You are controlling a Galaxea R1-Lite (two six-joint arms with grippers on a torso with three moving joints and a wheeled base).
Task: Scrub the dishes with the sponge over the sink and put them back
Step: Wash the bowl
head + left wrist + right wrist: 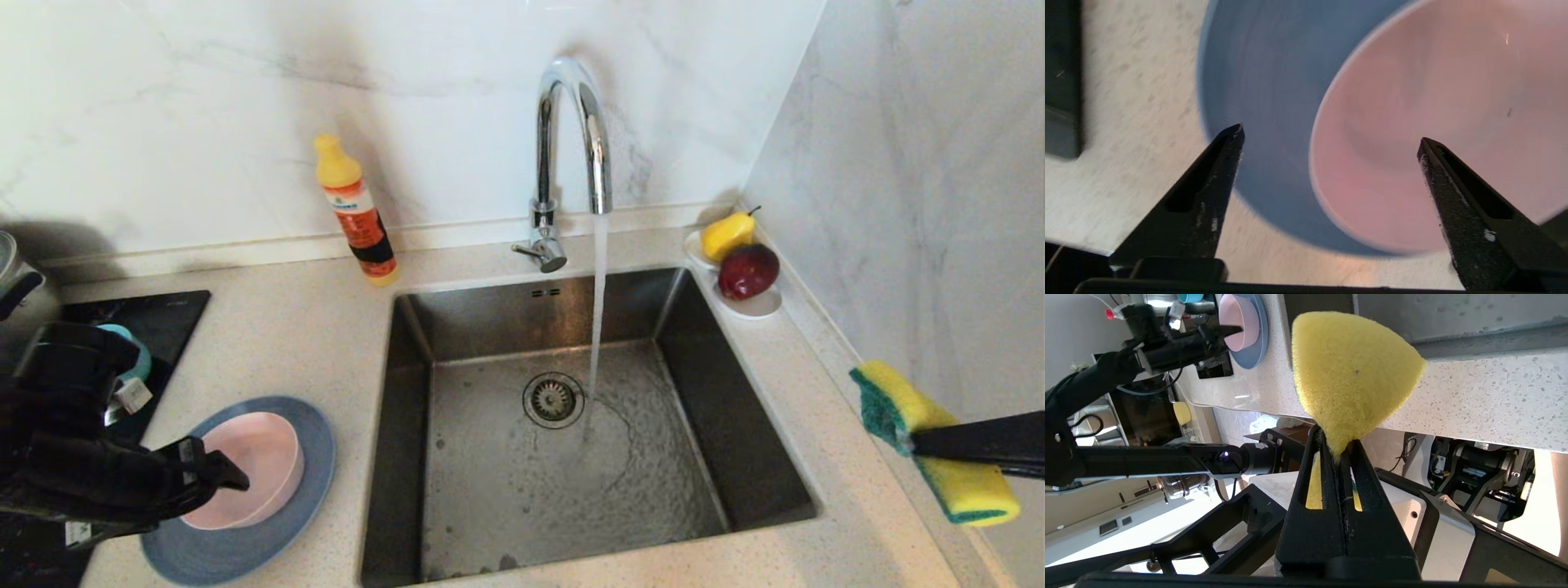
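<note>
The pale pink bowl (261, 461) sits inside the slate-blue plate (314, 457) on the counter left of the sink (735, 392). My left gripper (224, 478) hangs just over the bowl's near edge. In the left wrist view it (1331, 134) is open, with the pink bowl (1433, 102) and the plate (1265, 81) below its fingers and nothing held. The teal bowl (135, 347) is half hidden behind my left arm. My right gripper (922, 441) is shut on the yellow and green sponge (963, 482) above the counter right of the sink. In the right wrist view the sponge (1351, 371) bulges out past the gripper (1337, 443).
Water runs from the chrome tap (571, 122) into the basin beside the drain (553, 398). An orange detergent bottle (355, 212) stands behind the sink's left corner. A white saucer (755, 306) with a pear and an apple sits at the back right. A black hob (155, 318) lies far left.
</note>
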